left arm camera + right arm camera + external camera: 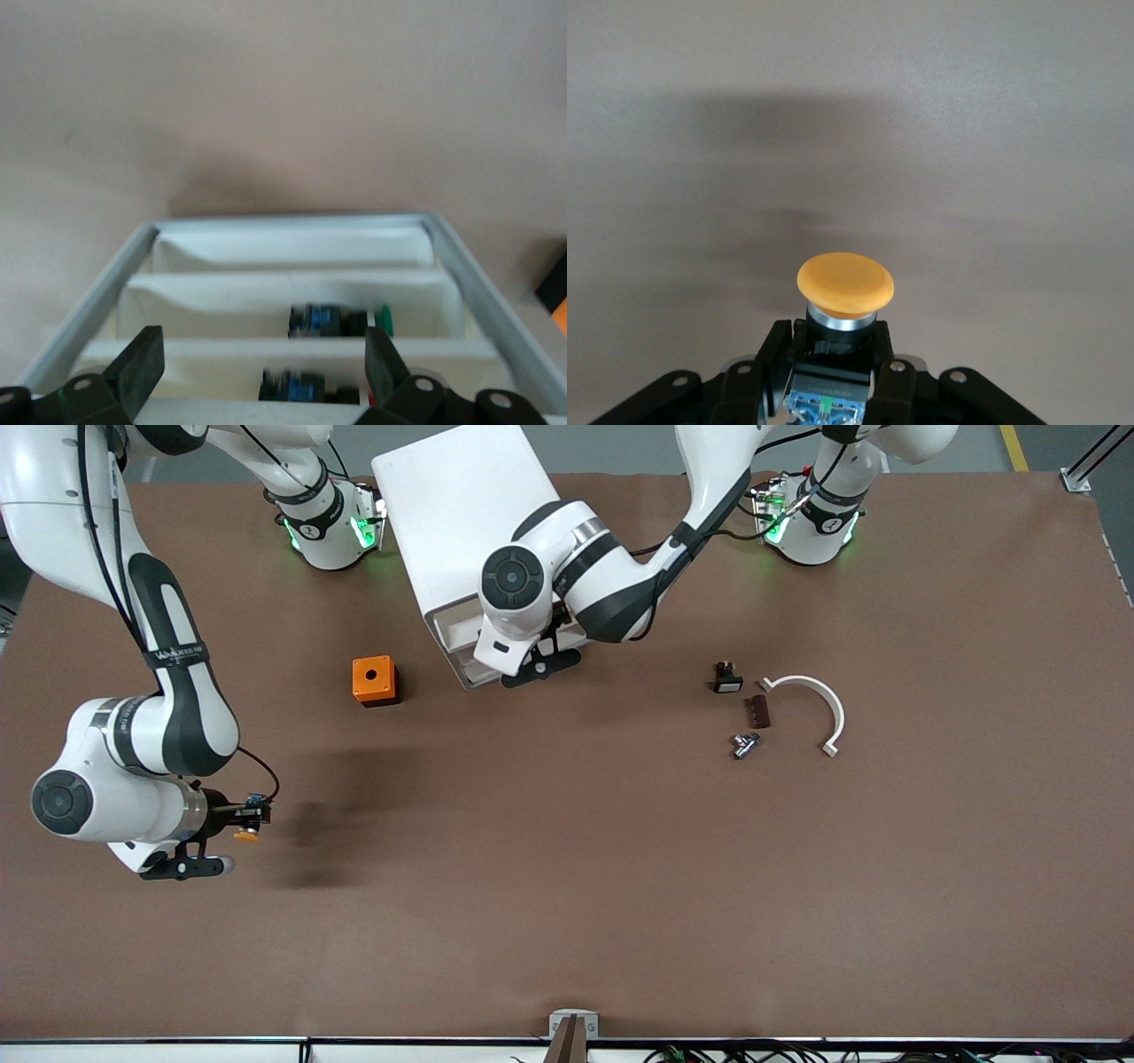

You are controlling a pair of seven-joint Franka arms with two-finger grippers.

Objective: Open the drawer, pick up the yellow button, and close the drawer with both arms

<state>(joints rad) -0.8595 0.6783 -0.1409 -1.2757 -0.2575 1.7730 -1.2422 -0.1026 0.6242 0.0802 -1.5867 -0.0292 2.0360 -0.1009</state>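
The drawer [454, 634], the top one of the white cabinet [461, 505], stands pulled out a little. My left gripper [534, 668] is at its front, mostly hidden under the wrist. In the left wrist view the left gripper [263, 367] is open, with its fingers [142, 365] wide apart over the drawer [496, 301]. The drawer's compartments hold blue-black parts, one with a green cap [384, 316]. My right gripper [241, 822] is over bare table at the right arm's end, shut on the button [246, 834]. The button's orange cap [845, 285] sticks out past the right gripper [831, 347].
An orange cube with a hole [374, 680] sits beside the cabinet toward the right arm's end. Toward the left arm's end lie a small black-and-white part [726, 679], a brown piece [759, 710], a metal part [744, 745] and a white curved strip [819, 700].
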